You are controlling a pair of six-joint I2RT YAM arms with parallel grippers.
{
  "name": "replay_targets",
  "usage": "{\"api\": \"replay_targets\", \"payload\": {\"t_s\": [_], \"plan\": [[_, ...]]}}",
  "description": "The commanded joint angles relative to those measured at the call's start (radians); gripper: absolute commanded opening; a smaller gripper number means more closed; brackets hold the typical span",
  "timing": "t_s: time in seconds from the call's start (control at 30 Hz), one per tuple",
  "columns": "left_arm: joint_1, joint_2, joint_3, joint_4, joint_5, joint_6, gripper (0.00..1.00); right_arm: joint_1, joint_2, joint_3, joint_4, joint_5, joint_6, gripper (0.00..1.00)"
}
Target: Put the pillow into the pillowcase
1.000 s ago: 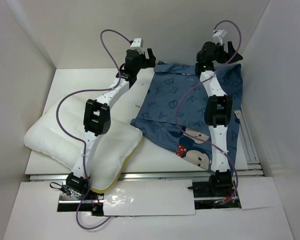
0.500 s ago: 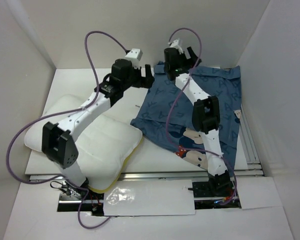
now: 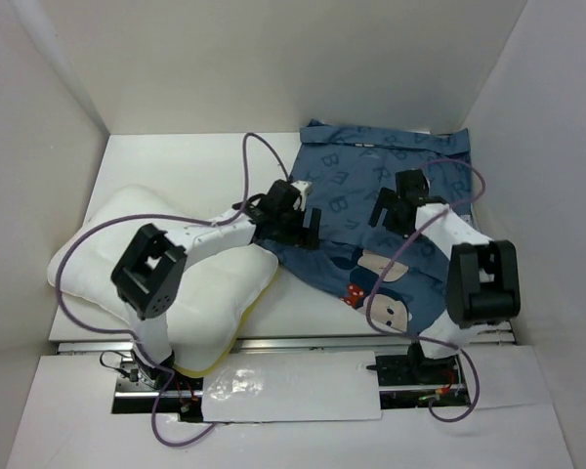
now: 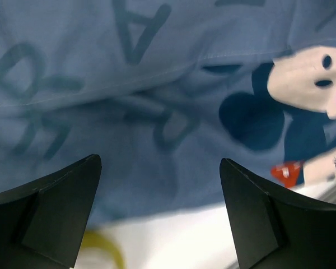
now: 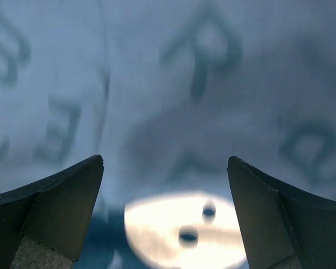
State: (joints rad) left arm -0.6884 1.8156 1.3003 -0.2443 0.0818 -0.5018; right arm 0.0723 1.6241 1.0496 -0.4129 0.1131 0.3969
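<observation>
White walls (image 3: pixel 273 59) box in a white table (image 3: pixel 176 166), and both our arms are bent low over it. The pillow (image 3: pixel 98 249) lies at the near left of the table, under our left arm, with its yellow trim (image 3: pixel 257 298) turned towards the middle. The pillowcase (image 3: pixel 356 181) is spread over the right side, a little rumpled. Its near-left edge lies just beside the pillow's corner, and a mouse face (image 3: pixel 386 308) is printed near the front.

Our left gripper (image 3: pixel 305 223) hangs over that near-left edge with its jaws wide and nothing between them. Its wrist view shows a stitched hem (image 4: pixel 157 66) running across the cloth, and table below it. Our right gripper (image 3: pixel 396 203) hovers over the middle of the pillowcase, equally wide and empty, with lettered cloth close beneath its fingers.

We judge that we are at the start: reaching for the case, with the pillow wholly outside it. Next we must find the open end, though we cannot tell from these views which edge that is. Then each gripper should pinch a single layer and lift the mouth apart. Catching both layers together would keep the case closed.
</observation>
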Motion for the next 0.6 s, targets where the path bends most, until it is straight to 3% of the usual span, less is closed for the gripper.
{"api": "replay_targets", "payload": {"t_s": [0.0, 0.23, 0.43, 0.57], "plan": [[-0.028, 0.106, 0.121, -0.061, -0.011, -0.047, 1.0, -0.023, -0.191, -0.111, 0.06, -0.07, 0.114, 0.99], [0.004, 0.347, 0.315, -0.193, -0.037, -0.124, 1.0, -0.068, -0.417, -0.275, -0.026, -0.059, 0.123, 0.99], [0.035, 0.5, 0.517, -0.312, -0.108, -0.146, 1.0, -0.068, -0.44, -0.338, -0.067, -0.105, 0.102, 1.0], [0.053, 0.658, 0.775, -0.36, -0.099, -0.136, 1.0, -0.017, -0.414, -0.378, -0.078, -0.136, 0.092, 0.98]]}}
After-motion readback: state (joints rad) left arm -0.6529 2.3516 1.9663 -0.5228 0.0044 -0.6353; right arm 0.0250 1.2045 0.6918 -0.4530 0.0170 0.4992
